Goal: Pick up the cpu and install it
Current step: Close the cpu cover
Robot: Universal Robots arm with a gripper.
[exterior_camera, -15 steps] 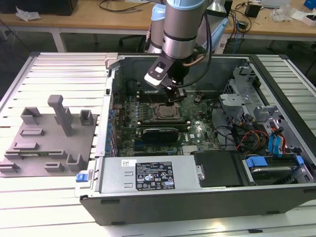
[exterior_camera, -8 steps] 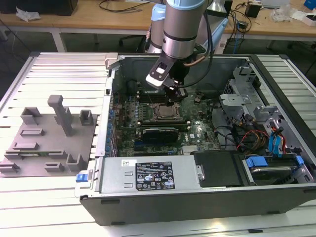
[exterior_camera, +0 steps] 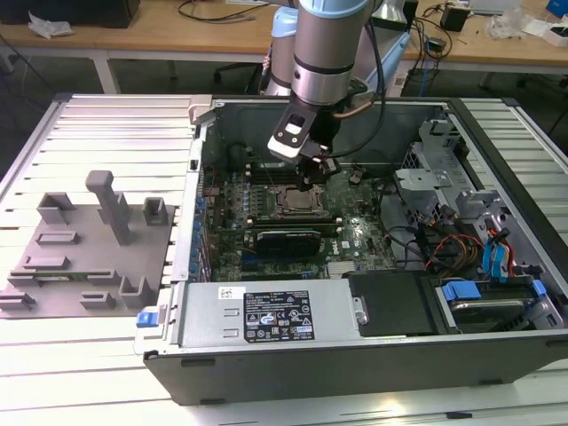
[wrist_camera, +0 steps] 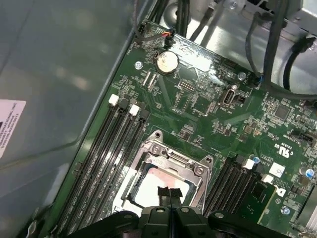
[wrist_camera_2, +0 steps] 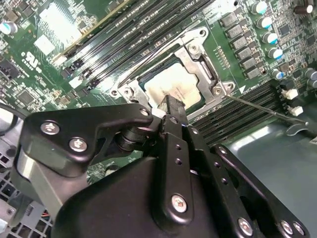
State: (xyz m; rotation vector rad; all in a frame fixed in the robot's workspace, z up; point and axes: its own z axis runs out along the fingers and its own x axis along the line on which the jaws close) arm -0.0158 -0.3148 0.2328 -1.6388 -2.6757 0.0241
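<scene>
One step looks nearly done: the cpu (wrist_camera_2: 166, 85) lies inside the socket (wrist_camera_2: 197, 55) frame, mid-case, at 3 o'clock from the grey fixture (exterior_camera: 80, 266) in the exterior view. Your pincer (wrist_camera_2: 171, 105) looks closed and empty, its tips at the chip's top; contact is unclear. Seating calls for a flat, square chip.

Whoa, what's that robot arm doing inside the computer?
The robot arm reaches its claw down into an open computer case, right over the motherboard. The silvery cpu lies flat inside the metal socket frame. The claw's tips are closed together right at the top of the cpu. I can't tell whether they touch it.
</scene>
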